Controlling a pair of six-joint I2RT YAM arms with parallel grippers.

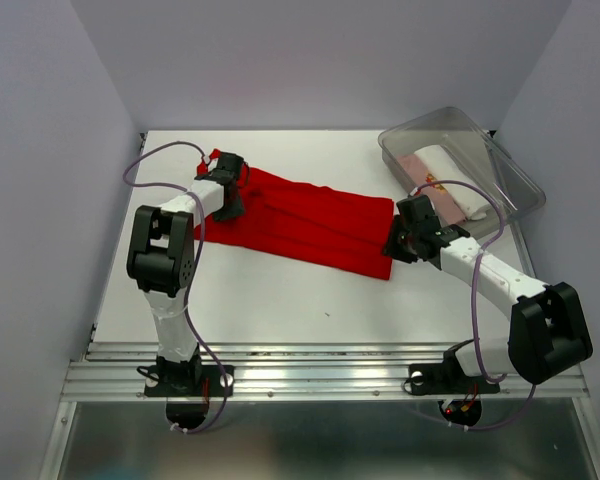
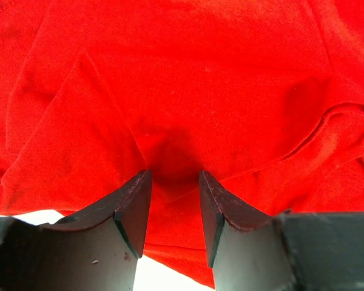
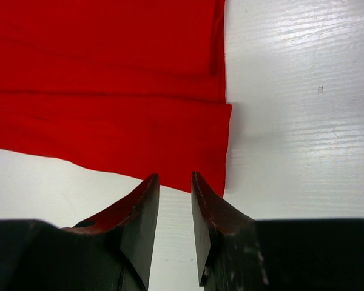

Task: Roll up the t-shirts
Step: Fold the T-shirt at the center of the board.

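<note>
- red t-shirt: lies flat on the bench, folded into a long band running from 10 o'clock across the middle to about 3 o'clock.
- Handling: thin, soft and light. It creases and bunches easily and won't hold its shape, so it will likely slide on the smooth bench unless both corners of an end move together. Best hold looks like the short end edge, pinching through all the layers.
- left gripper: at the 10 o'clock end of the band. The jaws stand about half apart, pressed into the cloth. Creases run into the gap and a tuck sits between the tips, so this reads as still closing on the shirt.
- right gripper: at the 3 o'clock end, over the near corner of the hem. There's a narrow gap between the jaws with bare bench showing through, so they're released with nothing gripped. Can't tell if the tips touch the cloth.
- clear bin: at 1–2 o'clock, just beyond the right arm. It holds a white roll and a pale pink roll side by side, both apparently done.
</note>
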